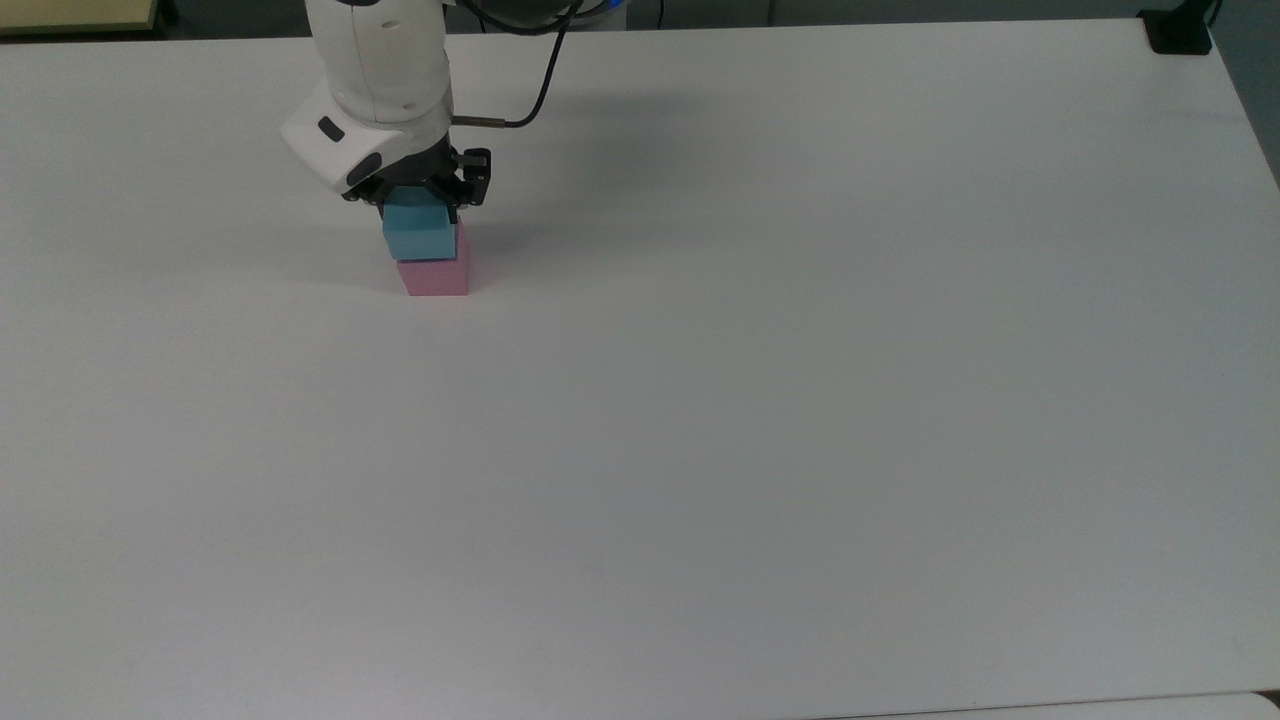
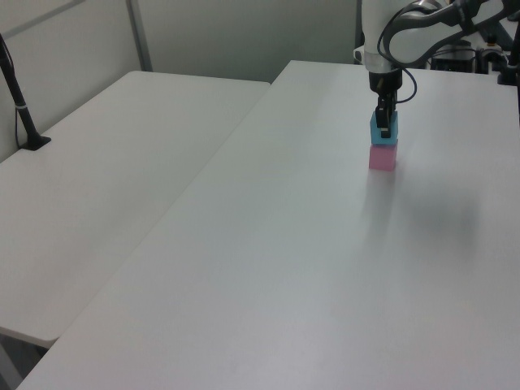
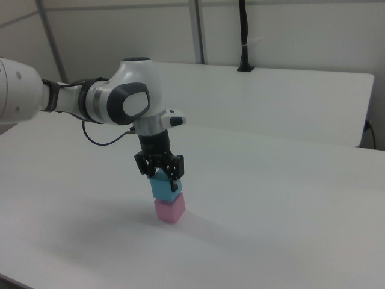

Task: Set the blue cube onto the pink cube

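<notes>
So the blue cube [image 1: 419, 234] is sitting right on top of the pink cube [image 1: 436, 273], upper left of the top view, and the two make a little stack on the white table [image 1: 760, 400]. The gripper [image 1: 420, 205] comes straight down onto the blue cube from above with its black fingers [image 3: 176, 170] at the cube's sides, one on each side, and it's opening to let go of the thing. In the top view the blue cube looks shifted a bit toward the top view's left compared with the pink one, so a strip of pink shows on the right. In the right view, a little left of centre, the stack [image 3: 168, 200] also reads as slightly off, blue cube [image 3: 165, 187] nudged toward the right view's left over the pink cube [image 3: 169, 210]. In the left view the same stack is in the upper right, blue [image 2: 383, 131] over pink [image 2: 383, 157], with the gripper [image 2: 383, 122] on top. A black cable [image 1: 520, 100] loops off the white arm [image 1: 375, 60] near the wrist. Second white table [image 2: 106, 187] sits beside the main one on the left view's left, with a black post [image 2: 20, 101] standing on it.
</notes>
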Robot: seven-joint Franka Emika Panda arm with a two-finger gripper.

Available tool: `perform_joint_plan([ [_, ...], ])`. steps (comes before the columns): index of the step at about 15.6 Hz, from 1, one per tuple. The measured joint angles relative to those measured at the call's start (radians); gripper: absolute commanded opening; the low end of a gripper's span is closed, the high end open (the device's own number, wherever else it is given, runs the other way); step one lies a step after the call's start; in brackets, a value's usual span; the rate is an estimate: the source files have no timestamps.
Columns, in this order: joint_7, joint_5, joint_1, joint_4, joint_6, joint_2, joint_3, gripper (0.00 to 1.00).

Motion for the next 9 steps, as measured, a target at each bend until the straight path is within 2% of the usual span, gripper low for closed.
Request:
perform_joint_plan([
  [6, 0.048, 0.0, 0.0, -0.002, 0.0, 0.002, 0.0, 1.0],
  [9, 0.056, 0.0, 0.0, 0.035, -0.015, -0.024, 0.001, 1.0],
])
